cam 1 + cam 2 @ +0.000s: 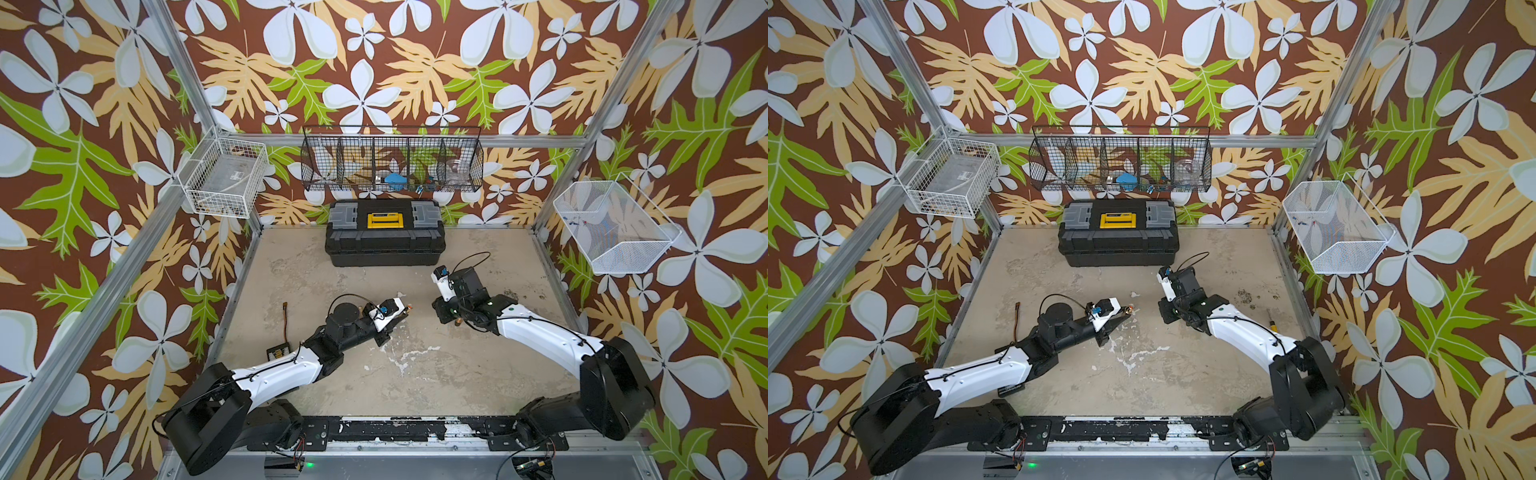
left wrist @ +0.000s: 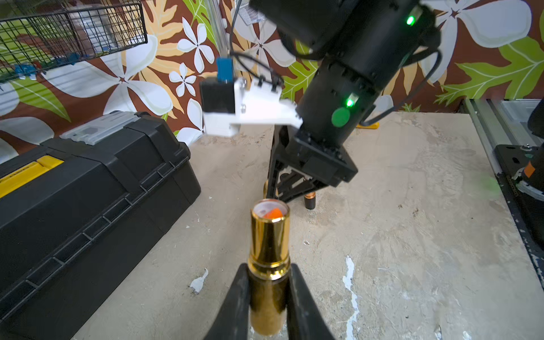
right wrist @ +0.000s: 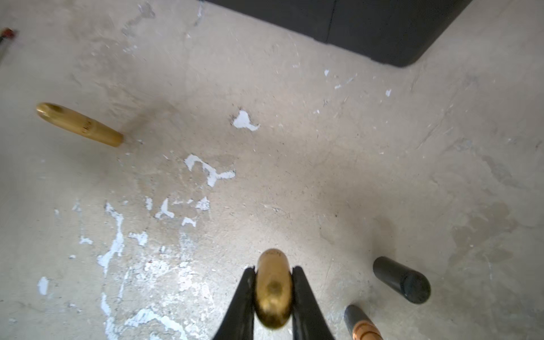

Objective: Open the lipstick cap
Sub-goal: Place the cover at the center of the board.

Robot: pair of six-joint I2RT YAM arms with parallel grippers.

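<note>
The left jaws are clamped on the gold lipstick tube, its orange tip bare, above the surface. The right jaws grip the gold cap, clear of the tube.

toolbox: back of table | black wire basket: above it

Shiny gold lipstick tube, orange stick inside; gold cap; black toolbox, yellow latch; beige tabletop, white-chipped; brown floral wall.
</note>
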